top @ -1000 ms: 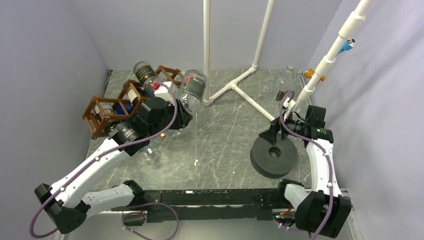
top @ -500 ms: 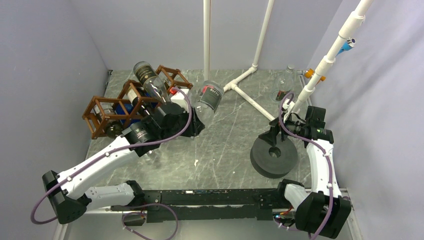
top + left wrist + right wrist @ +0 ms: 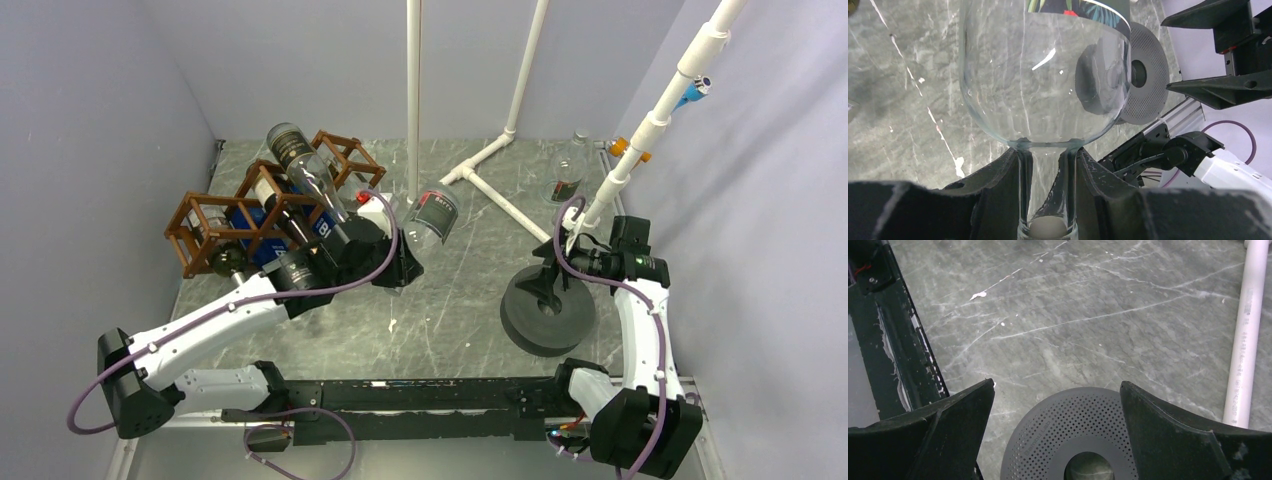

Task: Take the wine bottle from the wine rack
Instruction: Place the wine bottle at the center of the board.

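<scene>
Glass, clear, looks empty: wine bottle (image 3: 432, 215) is off the wine rack (image 3: 264, 172) and hangs over open worktop (image 3: 450, 320) just right of it, touching neither rack nor surface as far as top view shows. Left gripper (image 3: 403, 252) is clamped on the neck, fingers nearly closed; wrist view shows both pads (image 3: 1010, 172) flat against the neck just below where the shoulder flares, pale stopper in the mouth. Base w/ dark label points away from the arm, bottle tilted; exact angle hard to read. Right gripper (image 3: 548, 272) empty, jaws spread wide, hovering over grey perforated disc (image 3: 548, 318) w/ centre hole, well apart from bottle. Rack holds other bottles, e.g. a dark-labelled one (image 3: 292, 148) sticking out the back. Handling, my read: stiff, no give, so grip force goes straight into glass; smooth and prob. slippery vs. the hard black pads; breakable if knocked on rack sticks or the white pipe frame (image 3: 500, 205) nearby. Empty, so prob. light, but most of the mass sits out past the grip, so the body could swing or twist round the neck on quick moves. Neck is the sensible hold: narrow enough for the fingers, body too wide, and the shoulder flare gives a stop against sliding out. Move slow, set down base first.
</scene>
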Robot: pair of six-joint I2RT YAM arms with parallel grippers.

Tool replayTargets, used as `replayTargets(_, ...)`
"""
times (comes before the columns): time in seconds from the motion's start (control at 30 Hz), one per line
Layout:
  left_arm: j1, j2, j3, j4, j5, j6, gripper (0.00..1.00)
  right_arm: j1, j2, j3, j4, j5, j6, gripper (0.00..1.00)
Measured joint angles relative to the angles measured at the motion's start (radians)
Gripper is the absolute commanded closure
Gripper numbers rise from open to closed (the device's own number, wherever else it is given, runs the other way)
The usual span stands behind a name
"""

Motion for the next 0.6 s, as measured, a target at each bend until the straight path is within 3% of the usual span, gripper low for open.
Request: replayTargets(0.6, -0.02, 0.03, -0.049, -0.018, 0.069, -0.135, 1.0, 0.013, 0.026, 0.048, -0.227, -0.055, -0.375, 0.0)
